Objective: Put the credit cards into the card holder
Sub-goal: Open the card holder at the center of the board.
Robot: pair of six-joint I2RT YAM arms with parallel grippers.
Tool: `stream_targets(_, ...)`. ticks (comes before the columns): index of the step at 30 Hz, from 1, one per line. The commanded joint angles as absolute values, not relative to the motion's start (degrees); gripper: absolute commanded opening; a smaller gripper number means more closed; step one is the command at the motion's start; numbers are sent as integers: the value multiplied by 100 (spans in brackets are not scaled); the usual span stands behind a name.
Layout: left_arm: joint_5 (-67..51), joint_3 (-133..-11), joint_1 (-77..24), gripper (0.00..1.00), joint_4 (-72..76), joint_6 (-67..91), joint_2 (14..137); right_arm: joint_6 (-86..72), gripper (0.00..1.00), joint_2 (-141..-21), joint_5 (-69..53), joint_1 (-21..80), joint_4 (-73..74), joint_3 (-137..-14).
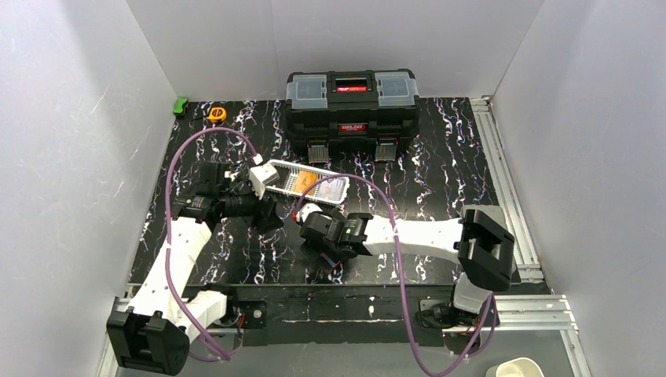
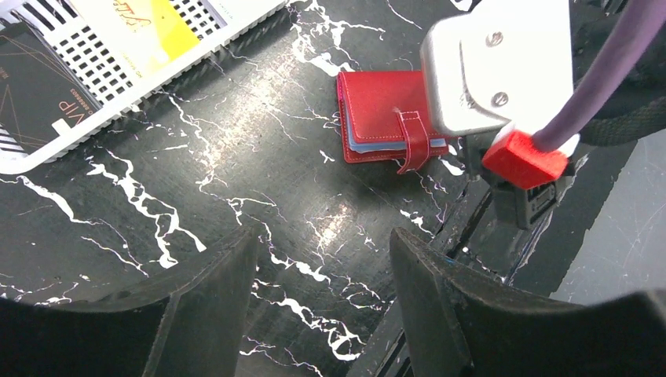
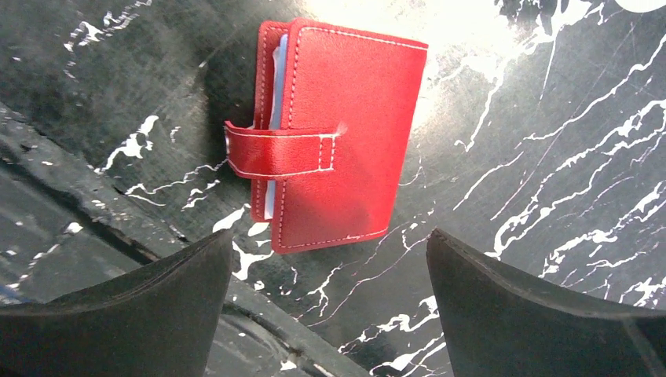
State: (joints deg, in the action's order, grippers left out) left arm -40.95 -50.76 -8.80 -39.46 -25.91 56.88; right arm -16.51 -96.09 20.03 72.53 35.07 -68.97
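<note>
The red card holder [image 3: 345, 133] lies folded shut on the black marbled table, its snap tab across the open edge. Light blue card edges [image 3: 275, 75] show between its covers. My right gripper [image 3: 330, 267] hovers just above it, open wide with nothing between the fingers. In the left wrist view the card holder [image 2: 385, 118] lies partly under the right wrist. My left gripper [image 2: 322, 259] is open and empty over bare table, a short way from it. An orange card [image 2: 145, 31] and a black card [image 2: 39, 94] lie in the white mesh basket [image 2: 196, 55].
A big black toolbox [image 1: 351, 110] stands at the back. The white basket [image 1: 275, 169] sits between it and the arms. A green object [image 1: 181, 105] and an orange round one [image 1: 217, 114] lie at the far left corner. Purple cables loop over both arms.
</note>
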Motion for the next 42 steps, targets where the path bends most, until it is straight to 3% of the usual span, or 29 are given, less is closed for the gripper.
stream_targets(1,-4105,-5349,-890,61,-4094,-2660,5635,-1484,96,-9767,2485,7330,3297,-6786)
stream_targets(8,-4065,-5353,-888,60,-4104,-2691,5604,-1429,81,-9940,2527,7339,2880,-6773)
stream_targets(10,-4067,-5350,-888,60,-4111,-2703,5599,-1420,71,-9993,2543,7335,2833,-6799)
stream_targets(13,-4073,-5376,-888,60,-4130,-2713,5581,-1449,45,-9950,2544,7331,2683,-6759)
stream_targets(18,-4103,-5362,-888,60,-4155,-2725,5560,-1525,33,-9903,2659,7317,2607,-6754)
stream_targets(25,-4221,-5352,-892,60,-4174,-2717,5526,-1343,1,-9715,3154,7295,2397,-6680)
stream_targets(32,-4411,-5171,-888,60,-4175,-2668,5486,-1024,1,-9520,3205,7277,2256,-6678)
stream_targets(34,-4436,-5119,-890,60,-4179,-2675,5468,-1015,47,-9423,3256,7277,2217,-6586)
stream_targets(35,-4433,-5116,-888,60,-4180,-2702,5460,-982,62,-9339,3268,7284,2101,-6445)
stream_targets(38,-4400,-5149,-888,60,-4175,-2748,5458,-829,77,-9151,3188,7285,1795,-6025)
stream_targets(42,-4373,-5241,-888,60,-4192,-2792,5519,-703,81,-9229,3123,7340,1723,-5941)
